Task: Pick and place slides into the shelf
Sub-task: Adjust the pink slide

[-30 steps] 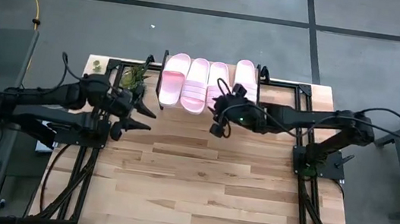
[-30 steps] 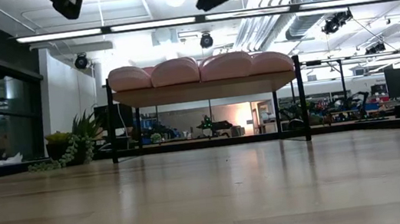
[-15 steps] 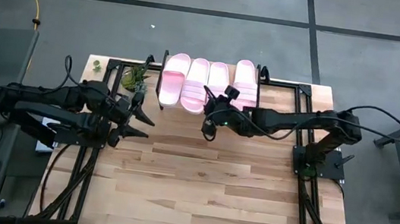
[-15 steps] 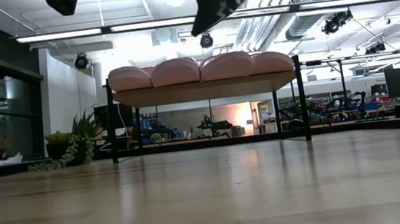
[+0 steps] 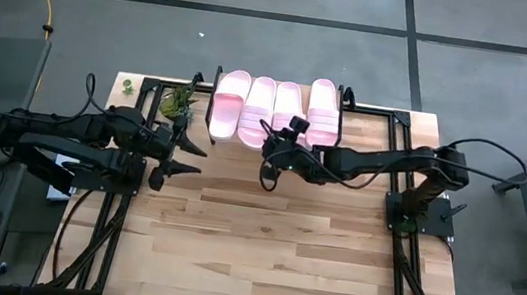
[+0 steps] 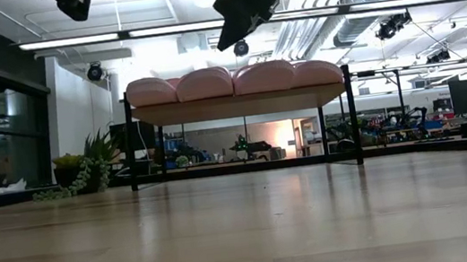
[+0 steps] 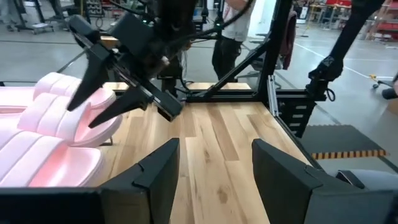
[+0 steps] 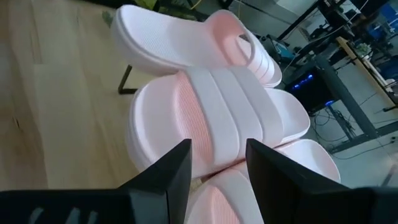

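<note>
i can read no text, label, brand, number or sign anywhere in what i see. the slides (image 5: pixel 273 111) carry only plain ribbed straps with no lettering that i can make out. the shelf (image 6: pixel 239 104) under them bears no mark. beyond the shelf, the room's benches and screens are too small and blurred for any writing to be told.
</note>
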